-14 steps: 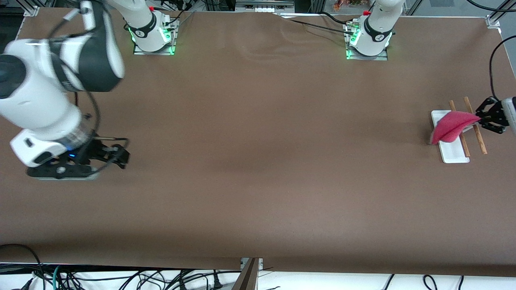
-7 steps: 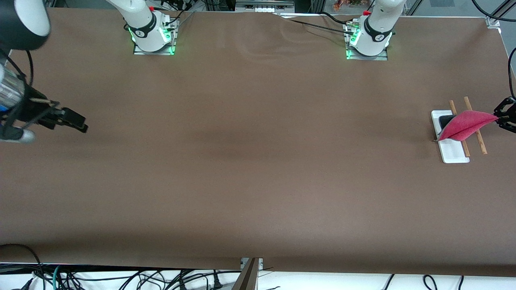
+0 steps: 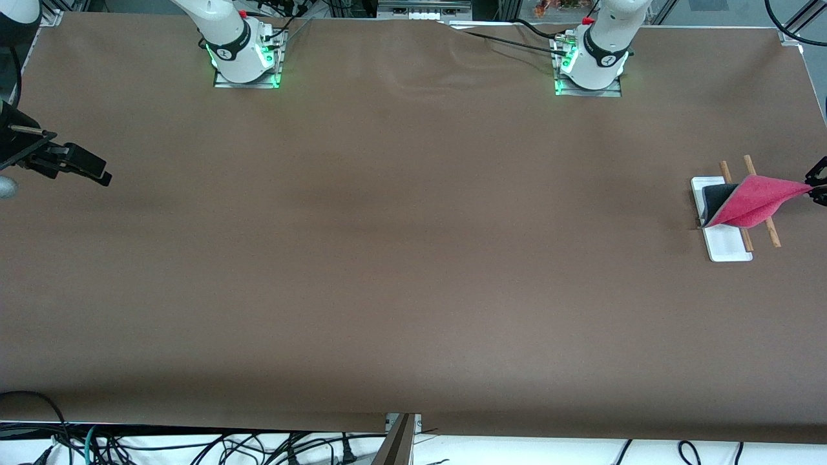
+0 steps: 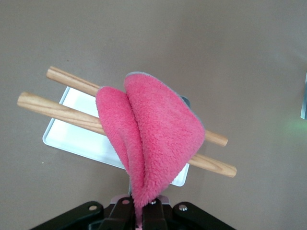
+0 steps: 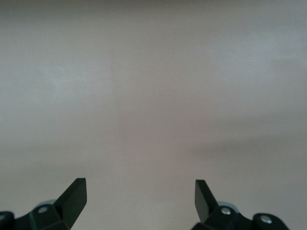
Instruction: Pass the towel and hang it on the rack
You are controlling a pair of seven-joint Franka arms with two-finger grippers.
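Rack [image 3: 727, 248]: white base and two wooden rods [image 4: 57, 109], set on the brown surface [image 3: 413, 271] at the left arm's end.

Towel [image 3: 753, 201]: draped pink face up across both rods, one corner pinched between the pressed-together fingers of the left gripper [image 4: 140, 216], over the surface's edge beside the rack.

Step in hand, as judged: the corner is best lowered until cloth hangs on both sides, then released.

Right gripper [image 5: 140, 197]: fingers spread, empty, waiting over the right arm's end.

Hidden: the left gripper is largely cut off in the front view.
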